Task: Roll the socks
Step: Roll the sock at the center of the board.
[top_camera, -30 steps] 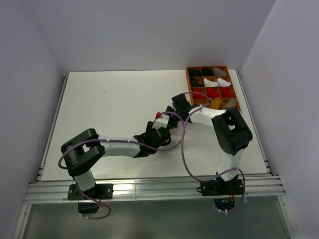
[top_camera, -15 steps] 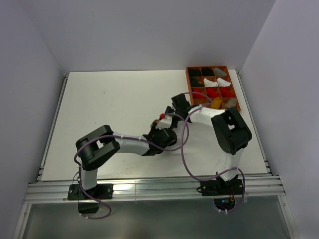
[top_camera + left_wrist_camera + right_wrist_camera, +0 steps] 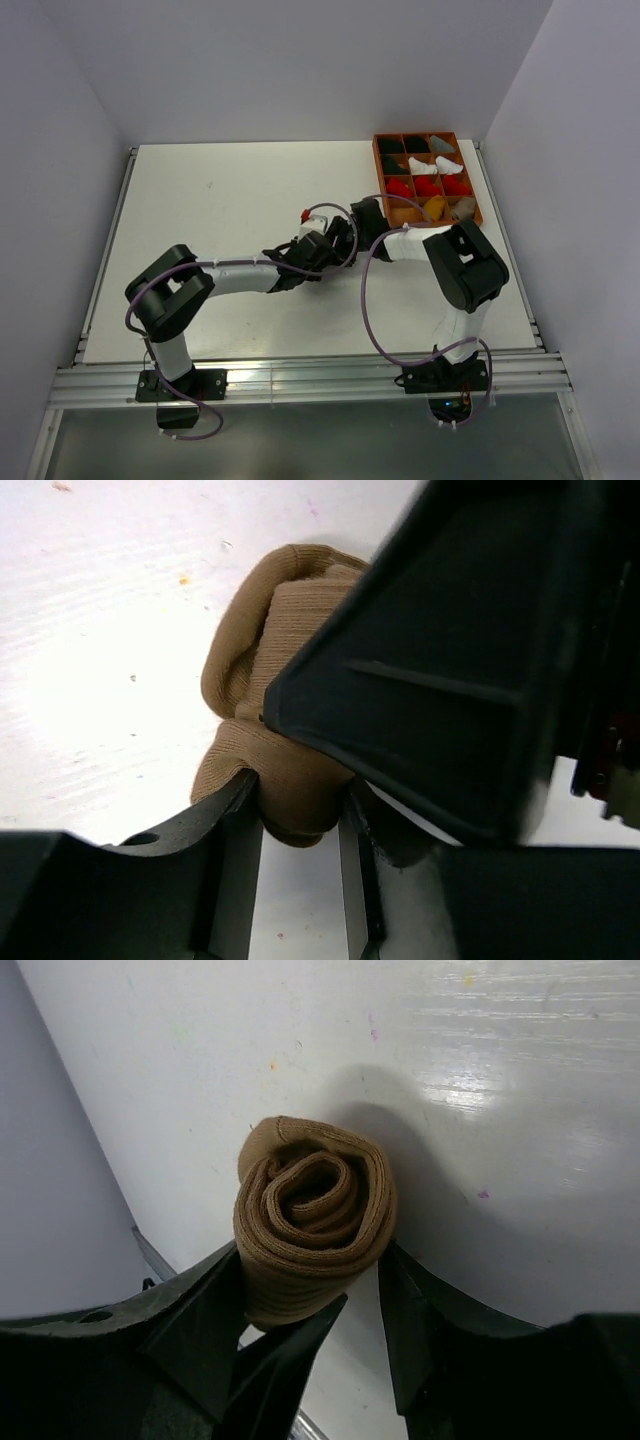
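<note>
A tan sock, wound into a spiral roll (image 3: 315,1220), is held just above the white table (image 3: 520,1080). My right gripper (image 3: 310,1260) is opening around the roll, with a finger on each side of it. My left gripper (image 3: 300,800) is shut on the roll's lower end (image 3: 290,710), and the right gripper's black body (image 3: 450,680) covers part of it. In the top view both grippers meet at mid-table, the left (image 3: 328,243) and the right (image 3: 357,220), and they hide the sock. No striped or dark cuff shows.
An orange-brown divided tray (image 3: 378,160) stands at the far right of the table. It holds rolled bundles in black, white, red and grey, plus a mustard one (image 3: 436,207). The right arm's purple cable (image 3: 368,300) loops over the table.
My left gripper has moved only a little, staying against the right gripper. The left arm's elbow has swung back to the left. The right gripper has shifted slightly.
</note>
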